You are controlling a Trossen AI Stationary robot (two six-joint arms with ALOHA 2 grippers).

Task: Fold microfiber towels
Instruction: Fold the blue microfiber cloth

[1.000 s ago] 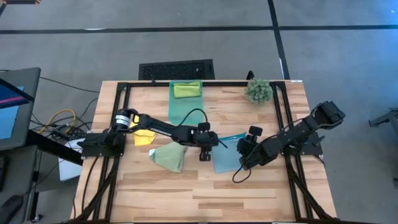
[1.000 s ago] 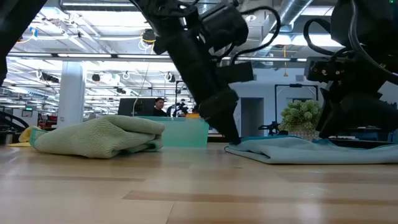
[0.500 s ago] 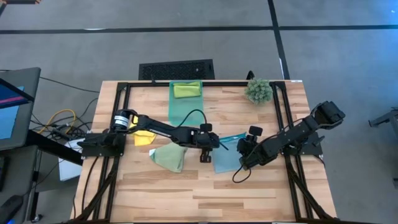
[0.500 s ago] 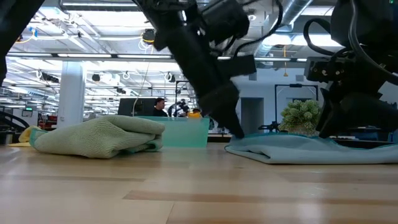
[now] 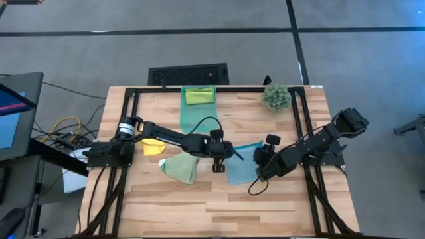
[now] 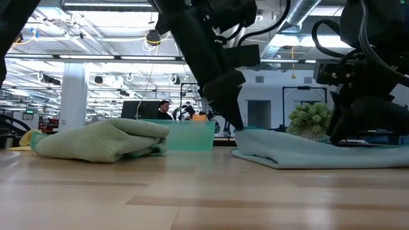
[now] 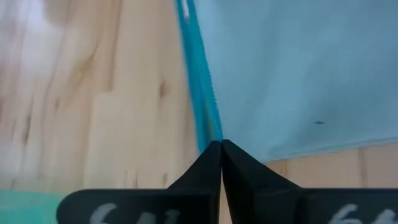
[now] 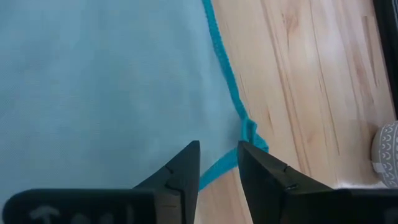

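The light blue towel (image 5: 242, 167) lies spread right of the table's middle. My left gripper (image 7: 220, 144) is shut on its left corner, seen also in the low view (image 6: 238, 128). My right gripper (image 8: 219, 160) stands open over the towel's far right corner (image 8: 249, 132), a finger on either side of the teal hem. The pale green towel (image 5: 180, 167) lies bunched on the table to the left. Further left the yellow towel (image 5: 153, 147) lies flat under my left arm. The lime green towel (image 5: 199, 95) rests in the teal bin (image 5: 192, 116). My left gripper pinches the light blue towel's corner (image 7: 214, 134), where the teal hem ends, between its two fingertips. The fingers slant down from the table's left. That corner (image 6: 246, 133) is lifted off the table while the rest of the towel lies on it. My right gripper is low over the towel's hem (image 8: 219, 163); I cannot tell whether its fingers touch it.
A small spiky plant (image 5: 275, 97) stands at the far right corner. Black frame rails (image 5: 133, 113) run along the table's left, right and far sides. Bare wood (image 5: 219, 206) lies toward the near edge.
My left gripper has shut on the light blue towel's left corner and risen a little. That corner has come up off the table; the rest of the towel has stayed flat.
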